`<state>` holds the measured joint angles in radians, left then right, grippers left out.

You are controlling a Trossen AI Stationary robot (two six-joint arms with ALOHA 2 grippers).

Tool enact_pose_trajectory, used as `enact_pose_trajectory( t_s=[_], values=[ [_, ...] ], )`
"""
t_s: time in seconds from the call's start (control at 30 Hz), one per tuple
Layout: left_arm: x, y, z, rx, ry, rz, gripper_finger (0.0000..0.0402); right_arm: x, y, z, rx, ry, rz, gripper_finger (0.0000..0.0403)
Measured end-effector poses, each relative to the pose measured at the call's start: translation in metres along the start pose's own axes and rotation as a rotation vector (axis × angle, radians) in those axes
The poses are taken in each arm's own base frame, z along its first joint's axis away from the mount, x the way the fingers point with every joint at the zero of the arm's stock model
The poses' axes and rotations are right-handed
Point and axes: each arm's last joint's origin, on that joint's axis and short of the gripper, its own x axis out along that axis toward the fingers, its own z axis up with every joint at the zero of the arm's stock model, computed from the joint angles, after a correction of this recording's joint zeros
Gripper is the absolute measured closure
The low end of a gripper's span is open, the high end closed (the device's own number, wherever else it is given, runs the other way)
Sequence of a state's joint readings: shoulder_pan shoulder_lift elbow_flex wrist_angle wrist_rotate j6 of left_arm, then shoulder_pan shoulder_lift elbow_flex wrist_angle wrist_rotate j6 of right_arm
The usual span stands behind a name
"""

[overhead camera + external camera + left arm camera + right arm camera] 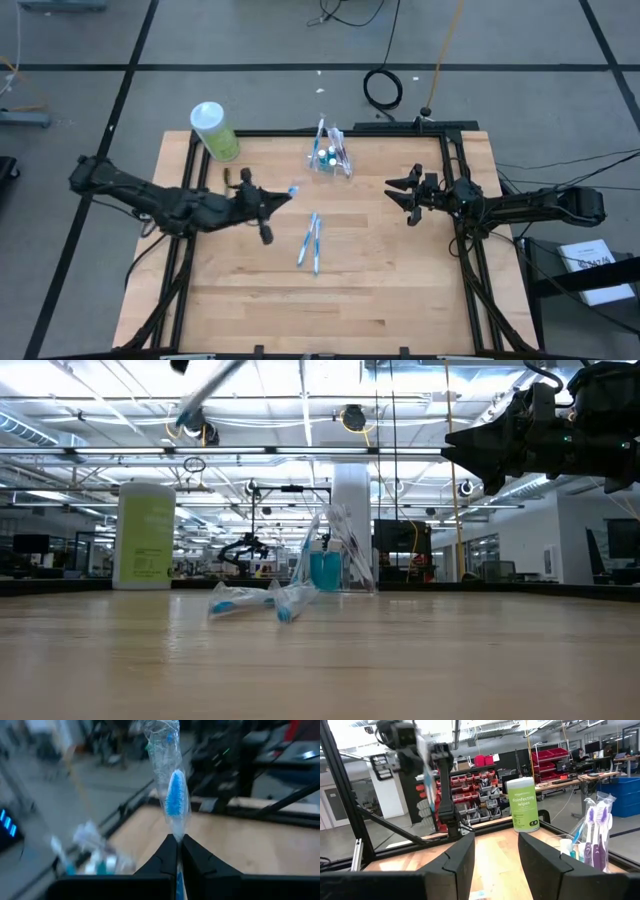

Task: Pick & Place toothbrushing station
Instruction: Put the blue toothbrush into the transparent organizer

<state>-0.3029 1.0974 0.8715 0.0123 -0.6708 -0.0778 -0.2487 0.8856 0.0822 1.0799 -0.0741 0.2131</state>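
Tabletop [380, 280]: pale wood planks, smooth, matt, framed in black metal rail. Wrapped toothbrushes [310, 240]: crinkled clear plastic film, glossy, over blue and white plastic. Clear cup [326, 160]: transparent glossy plastic. Wipes canister [215, 131]: light-green label, white plastic cap. Left gripper [178, 842]: jaws matt black plastic.

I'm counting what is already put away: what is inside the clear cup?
The clear cup holds wrapped toothbrushes standing upright, purple ones among them, plus small white-capped tubes. Their lower ends and exact count are hidden by overlapping wrappers.
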Motion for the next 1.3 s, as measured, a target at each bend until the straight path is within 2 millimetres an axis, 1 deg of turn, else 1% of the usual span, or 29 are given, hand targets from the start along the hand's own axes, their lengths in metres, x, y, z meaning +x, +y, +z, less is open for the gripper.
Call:
enact_pose_trajectory(
  t_s=[0.13, 0.3, 0.47, 0.57, 0.73, 0.8, 0.87, 0.97, 1.03, 1.17, 1.3],
  values=[
    [-0.011, -0.001, 0.014, 0.042, -0.096, -0.068, 0.039, 0.0, 0.0, 0.0, 0.0, 0.0, 0.0, 0.0261],
    [-0.011, 0.0, 0.016, 0.073, -0.122, -0.063, 0.0396, 0.0, 0.0, 0.0, 0.0, 0.001, 0.0, 0.0261],
    [-0.013, -0.001, 0.027, 0.092, -0.219, -0.092, 0.0396, 0.0, 0.0, 0.0, 0.0, 0.001, 0.001, 0.0261],
    [-0.014, -0.002, 0.033, 0.062, -0.288, -0.215, 0.0395, 0.0, 0.0, 0.0, 0.0, 0.001, 0.001, 0.0261],
    [-0.014, -0.002, 0.042, -0.142, -0.349, -0.586, 0.0397, 0.0, 0.0, 0.0, 0.0, 0.001, 0.001, 0.0261],
    [-0.014, -0.004, 0.045, -0.209, -0.367, -0.695, 0.0396, 0.0, 0.0, 0.0, 0.0, 0.001, 0.001, 0.0261],
    [-0.015, -0.008, 0.047, -0.233, -0.394, -0.783, 0.0396, 0.0, 0.0, 0.0, 0.0, 0.001, 0.0, 0.0261],
    [-0.023, -0.015, 0.05, -0.211, -0.435, -0.948, 0.0397, 0.0, 0.0, -0.001, 0.0, 0.01, -0.001, 0.0261],
    [-0.028, -0.019, 0.051, -0.188, -0.455, -0.993, 0.0396, 0.0, 0.0, -0.001, 0.0, 0.011, -0.001, 0.0261],
    [-0.029, -0.025, 0.045, -0.117, -0.431, -0.989, 0.0396, 0.0, 0.0, -0.001, 0.0, 0.009, -0.001, 0.0261],
    [-0.03, -0.026, 0.045, -0.111, -0.427, -0.975, 0.0396, 0.0, 0.0, -0.001, 0.0, 0.009, -0.002, 0.0261]
  ],
)
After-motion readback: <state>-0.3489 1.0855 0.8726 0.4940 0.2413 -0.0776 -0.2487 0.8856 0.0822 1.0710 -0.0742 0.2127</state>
